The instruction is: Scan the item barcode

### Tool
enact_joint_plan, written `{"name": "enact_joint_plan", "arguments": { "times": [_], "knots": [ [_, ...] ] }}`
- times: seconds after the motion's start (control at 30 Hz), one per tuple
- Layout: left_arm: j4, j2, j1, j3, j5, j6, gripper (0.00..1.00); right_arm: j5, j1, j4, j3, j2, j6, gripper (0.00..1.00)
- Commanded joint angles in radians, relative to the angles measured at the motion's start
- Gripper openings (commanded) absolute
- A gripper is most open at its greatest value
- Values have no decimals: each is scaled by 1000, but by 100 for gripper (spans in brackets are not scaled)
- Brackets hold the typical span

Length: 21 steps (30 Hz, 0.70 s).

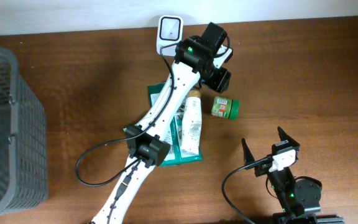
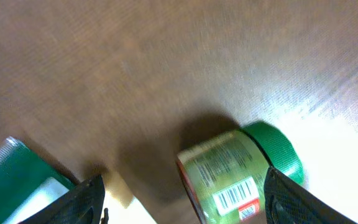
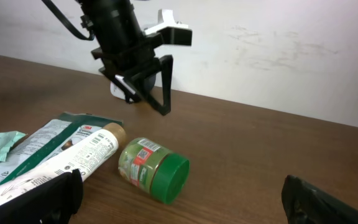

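A small jar [image 1: 224,107] with a green label and green lid lies on its side on the wooden table, lid to the right. In the left wrist view the jar [image 2: 229,177] shows a white barcode on its label. My left gripper [image 1: 220,78] hovers open just beyond the jar, which rests on the table. From the right wrist view, the left gripper [image 3: 149,99] hangs above the table behind the jar [image 3: 148,167]. A white scanner [image 1: 169,30] stands at the table's back edge. My right gripper [image 1: 263,140] is open at the front right, holding nothing.
A white tube [image 1: 192,124] lies on green packets [image 1: 166,140] left of the jar. A grey mesh basket [image 1: 8,124] stands at the far left. The left arm [image 1: 160,118] crosses over the packets. A wall runs along the back.
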Motion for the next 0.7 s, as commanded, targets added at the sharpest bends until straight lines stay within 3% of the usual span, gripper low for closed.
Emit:
{"name": "enact_joint_plan", "arguments": {
  "times": [0.0, 0.13, 0.2, 0.3, 0.67],
  "knots": [
    [-42, -40, -43, -1, 37, -114, 73, 2, 6, -3, -5, -8, 3, 98],
    [-60, -35, -104, -11, -79, -203, 93, 2, 6, -3, -5, -8, 3, 98],
    [-59, -32, -145, -11, -204, -263, 100, 2, 6, -3, -5, -8, 3, 98],
    [-53, -32, -172, -11, -319, -315, 100, 2, 6, -3, -5, -8, 3, 98],
    [-19, -30, -177, -97, -370, -315, 100, 2, 6, -3, -5, -8, 3, 98]
  ]
}}
